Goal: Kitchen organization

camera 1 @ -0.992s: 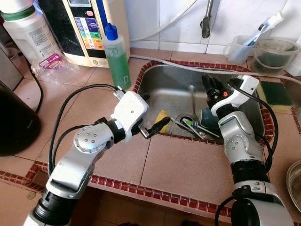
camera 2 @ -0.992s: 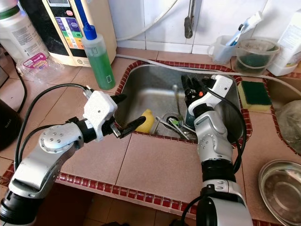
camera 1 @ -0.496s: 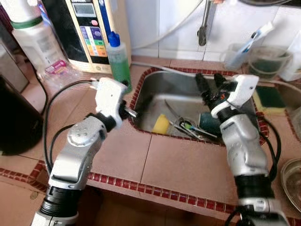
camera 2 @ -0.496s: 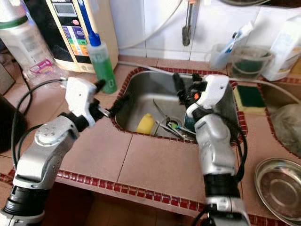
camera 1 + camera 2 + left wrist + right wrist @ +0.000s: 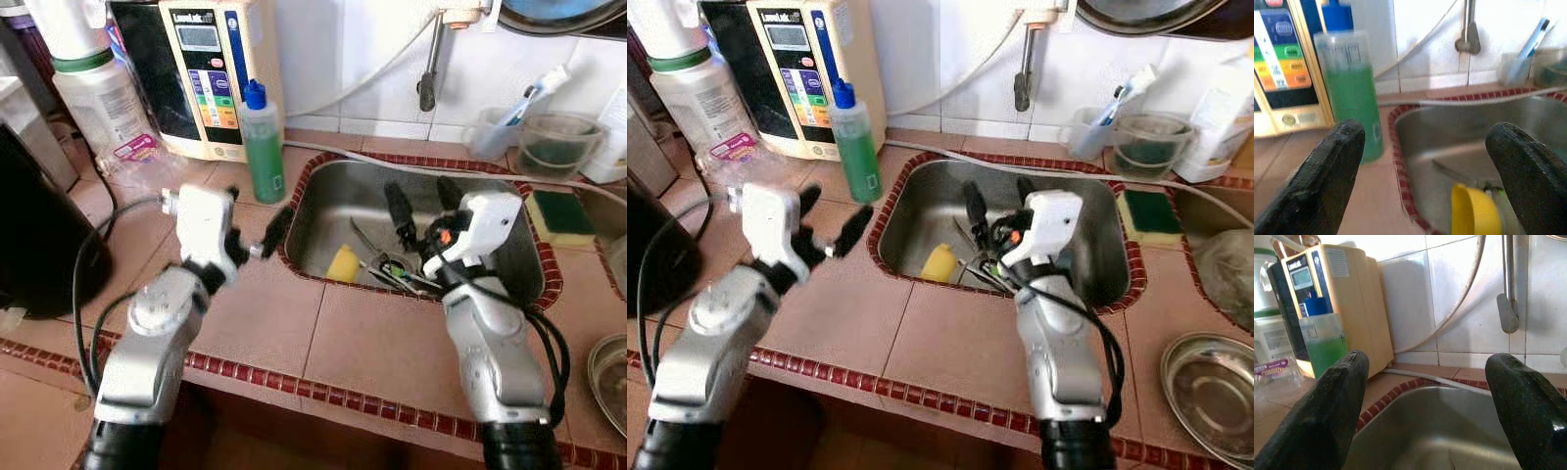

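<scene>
both grippers spread wide at a tiled kitchen sink

here, a small stainless steel sink is set into a counter of pinkish tiles edged with dark red trim. the left gripper hovers over the counter just beside the sink's left rim, its two black fingers spread apart and holding nothing. the right gripper hangs above the middle of the basin, fingers likewise parted and empty.

inside the basin, near its front left, lies a yellow rounded plastic piece; beside it sits a tangle of metal cutlery, partly hidden by the right arm.

on the counter behind the left gripper stands a clear squeeze bottle of green liquid with a blue cap, next to a cream box-shaped appliance with a coloured button panel. a green and yellow sponge rests on the sink's right rim. a metal tap hangs from the white tiled wall.
</scene>
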You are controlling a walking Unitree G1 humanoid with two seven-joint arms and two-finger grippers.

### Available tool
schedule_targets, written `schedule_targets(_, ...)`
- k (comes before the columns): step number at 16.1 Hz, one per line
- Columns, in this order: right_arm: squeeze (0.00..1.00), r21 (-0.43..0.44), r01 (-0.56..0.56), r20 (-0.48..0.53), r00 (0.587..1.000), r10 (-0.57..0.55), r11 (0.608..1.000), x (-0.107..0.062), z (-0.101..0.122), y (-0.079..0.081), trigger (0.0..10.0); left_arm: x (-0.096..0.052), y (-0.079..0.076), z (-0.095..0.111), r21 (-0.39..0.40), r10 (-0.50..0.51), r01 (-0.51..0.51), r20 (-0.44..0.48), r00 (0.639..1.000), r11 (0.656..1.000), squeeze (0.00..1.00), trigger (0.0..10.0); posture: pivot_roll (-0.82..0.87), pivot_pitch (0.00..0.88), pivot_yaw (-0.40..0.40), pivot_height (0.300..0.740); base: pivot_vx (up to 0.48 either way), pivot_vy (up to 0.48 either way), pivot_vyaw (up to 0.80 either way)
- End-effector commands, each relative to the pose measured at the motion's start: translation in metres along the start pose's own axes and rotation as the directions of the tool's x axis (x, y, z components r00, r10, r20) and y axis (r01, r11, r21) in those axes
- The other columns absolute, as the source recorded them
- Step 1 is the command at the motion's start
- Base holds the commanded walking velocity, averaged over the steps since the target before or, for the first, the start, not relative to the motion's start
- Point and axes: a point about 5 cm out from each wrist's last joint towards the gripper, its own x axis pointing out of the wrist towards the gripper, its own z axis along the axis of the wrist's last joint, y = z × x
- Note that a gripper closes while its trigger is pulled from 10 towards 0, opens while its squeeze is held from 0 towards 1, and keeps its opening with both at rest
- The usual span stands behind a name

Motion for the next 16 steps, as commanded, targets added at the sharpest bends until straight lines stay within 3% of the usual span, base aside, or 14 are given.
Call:
schedule_targets(1, 0.00, -0.020, -0.014, 0.014, 1.000, 0.014, 1.000, 0.000, 0.006, 0.004, 10.0, -0.001, 0.000, 0.005, 0.022, 0.001, -0.001, 0.023, 1.000, 1.000, 0.00, 10.0, -0.08, 0.046, 0.069, 0.740, 0.000, 0.000, 0.00)
schedule_targets(5, 0.00, -0.057, -0.010, -0.007, 1.000, 0.010, 0.998, 0.000, 0.004, 0.002, 10.0, -0.008, -0.005, 0.002, 0.004, 0.011, -0.011, 0.023, 1.000, 1.000, 0.00, 10.0, -0.07, 0.058, 0.052, 0.740, 0.000, 0.000, 0.00)
schedule_targets(10, 0.00, -0.082, -0.028, -0.015, 1.000, 0.027, 0.996, 0.002, 0.005, 0.003, 10.0, -0.007, -0.006, 0.005, -0.001, 0.006, -0.006, 0.035, 0.999, 1.000, 0.00, 10.0, -0.07, 0.056, 0.040, 0.740, 0.000, -0.441, 0.00)
schedule_targets(16, 0.00, -0.130, -0.056, 0.058, 0.996, 0.064, 0.990, 0.004, 0.025, 0.007, 10.0, -0.007, -0.008, 0.018, 0.010, -0.028, 0.028, 0.061, 0.998, 1.000, 0.00, 10.0, -0.08, 0.059, 0.040, 0.740, 0.000, -0.480, 0.00)
